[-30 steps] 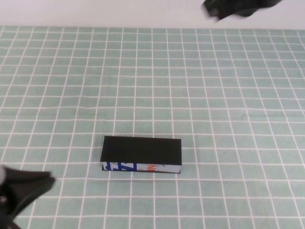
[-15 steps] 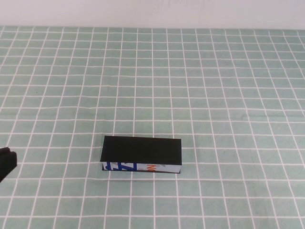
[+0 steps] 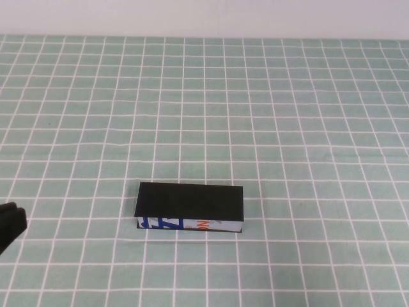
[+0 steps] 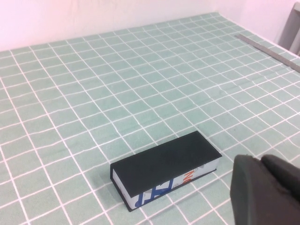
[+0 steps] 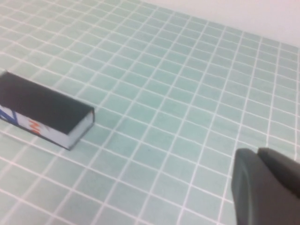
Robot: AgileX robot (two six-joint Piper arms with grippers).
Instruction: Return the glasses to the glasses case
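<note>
Unreadable blue-orange print on glasses case (image 3: 190, 224)

Left gripper (image 3: 9, 225) cut off by the left edge of the high view; only a dark tip showed. In its own wrist view it (image 4: 265, 190) ran off the corner. Right gripper (image 5: 265, 185) likewise cropped at the corner of its wrist view. Glasses case (image 5: 44, 110) lid shut, contents hidden; one end cut by the right wrist view's edge.

Glasses case (image 3: 190, 208) on table (image 3: 307, 128).
</note>
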